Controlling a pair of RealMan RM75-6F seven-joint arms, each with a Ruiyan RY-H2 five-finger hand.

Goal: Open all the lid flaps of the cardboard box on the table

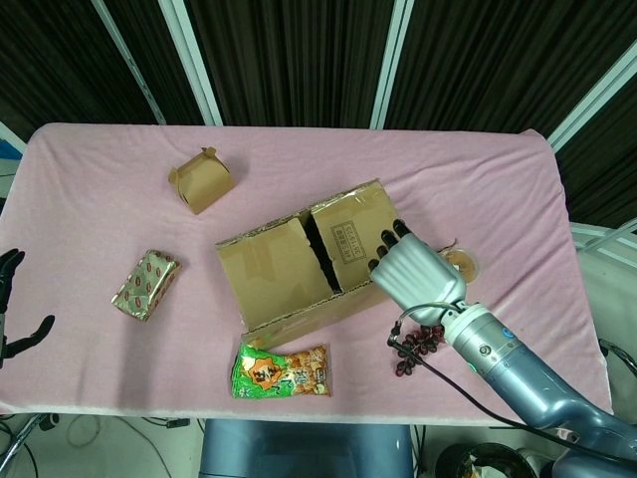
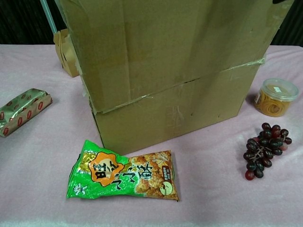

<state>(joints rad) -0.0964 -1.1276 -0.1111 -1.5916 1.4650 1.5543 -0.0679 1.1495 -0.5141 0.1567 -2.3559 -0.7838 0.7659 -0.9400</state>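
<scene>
Cardboard box (image 1: 299, 274) at frame centre, right hand (image 1: 413, 271) resting fingertips on its flap, grasp unclear, left hand (image 1: 12, 304) released at left edge.

A lab-style test setup: a table under a pink cloth (image 1: 478, 179), backed by dark ribbed panels (image 1: 289, 60) with pale metal struts (image 1: 189, 60) across the frame's top.

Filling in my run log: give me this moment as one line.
task: open box flaps | right hand: fingers on near flap of brown cardboard box | left hand: idle at table's left edge | inner flaps: closed
</scene>
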